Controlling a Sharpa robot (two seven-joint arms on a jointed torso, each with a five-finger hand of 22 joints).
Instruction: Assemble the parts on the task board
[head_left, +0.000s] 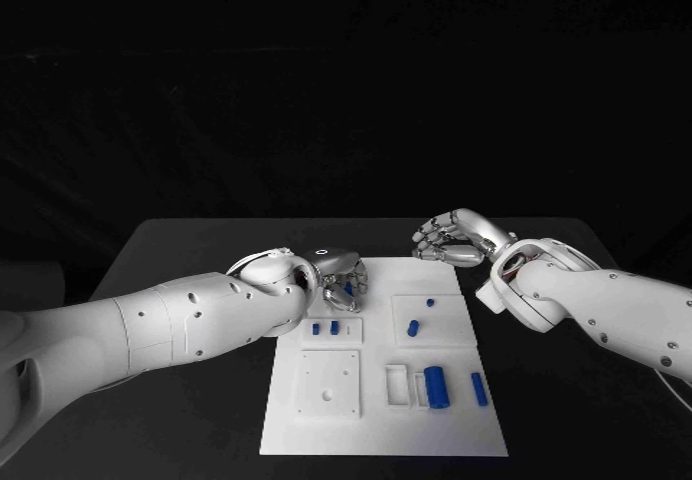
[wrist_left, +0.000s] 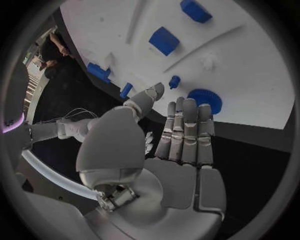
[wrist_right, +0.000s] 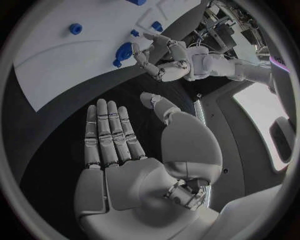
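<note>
On the task board (head_left: 378, 432), seven parts (head_left: 434, 384).

A black table (head_left: 202, 240) lies beneath the white task board, spreading out beyond it on every side.

We see both white arms reaching in from the sides toward the far middle of the worktop (head_left: 188, 240). The left robot hand (head_left: 340, 277) holds nothing; in its wrist view its fingers (wrist_left: 185, 131) lie straight and side by side, the thumb angled apart. The right robot hand (head_left: 456, 238) is likewise empty, its fingers (wrist_right: 110, 132) stretched flat and its thumb spread aside. The two hands are near each other, not touching.
</note>
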